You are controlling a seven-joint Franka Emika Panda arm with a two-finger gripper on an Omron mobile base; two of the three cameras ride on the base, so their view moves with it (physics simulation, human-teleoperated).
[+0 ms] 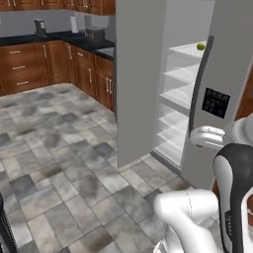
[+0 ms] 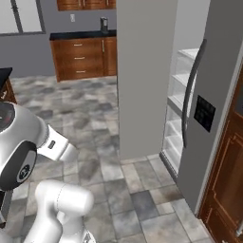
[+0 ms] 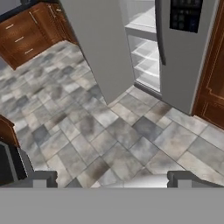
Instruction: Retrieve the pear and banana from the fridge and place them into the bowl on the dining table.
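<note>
The fridge [image 1: 217, 74] stands ahead on the right with its left door [image 1: 139, 84] swung wide open. White shelves [image 1: 180, 96] show inside. The small yellow-green pear [image 1: 200, 47] sits on the top shelf near the dark handle of the shut right door. The banana is hidden and the bowl is out of view. My gripper [image 3: 112, 180] is open and holds nothing. It hangs over the tiled floor well short of the fridge [image 3: 144, 39]. I cannot tell whether a dark-topped brown corner [image 2: 5, 80] at the left edge is the dining table.
Brown wooden cabinets with a black counter [image 1: 44, 59] run along the back and left. A wooden cupboard [image 2: 225, 166] flanks the fridge on the right. The grey tiled floor [image 1: 64, 148] lies open between me and the fridge. The open door [image 2: 144, 76] juts into the room.
</note>
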